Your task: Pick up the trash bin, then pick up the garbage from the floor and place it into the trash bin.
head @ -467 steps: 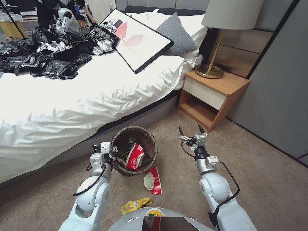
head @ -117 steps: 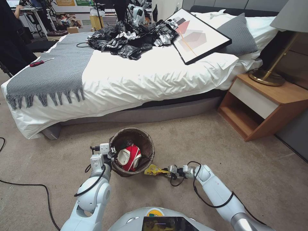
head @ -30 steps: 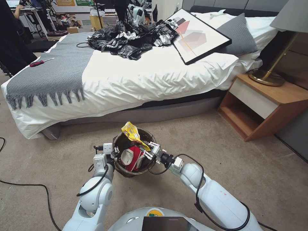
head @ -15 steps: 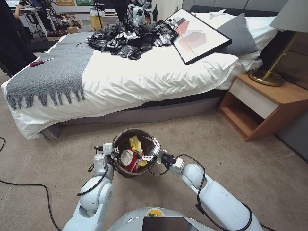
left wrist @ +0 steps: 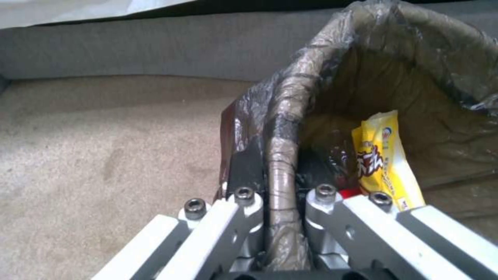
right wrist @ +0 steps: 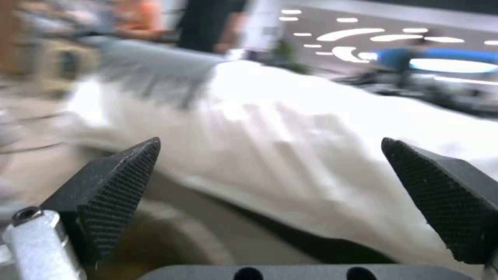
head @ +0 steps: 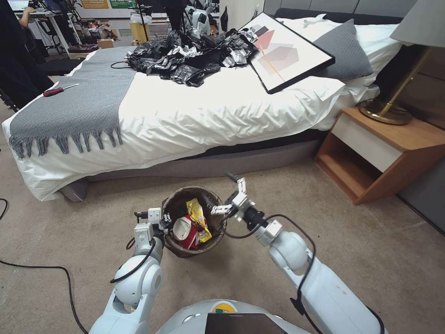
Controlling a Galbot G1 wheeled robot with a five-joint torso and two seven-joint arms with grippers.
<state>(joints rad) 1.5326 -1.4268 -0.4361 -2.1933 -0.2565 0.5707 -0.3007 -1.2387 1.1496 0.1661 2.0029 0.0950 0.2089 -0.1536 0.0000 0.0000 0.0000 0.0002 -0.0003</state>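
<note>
Trash bin (head: 194,227) rim's pinched in the left pincer (left wrist: 280,202); right pincer (head: 221,194) spread wide above it, yellow wrapper (head: 198,220) inside.

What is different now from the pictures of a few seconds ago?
The right gripper rose and moved away with jaws open. The left gripper stays clamped on the bin's rim.

The trash bin (head: 177,208) stands on the floor (head: 259,195) before the bed (head: 185,116), a snack wrapper (head: 198,219) inside; the nightstand (head: 384,148) sits right.
</note>
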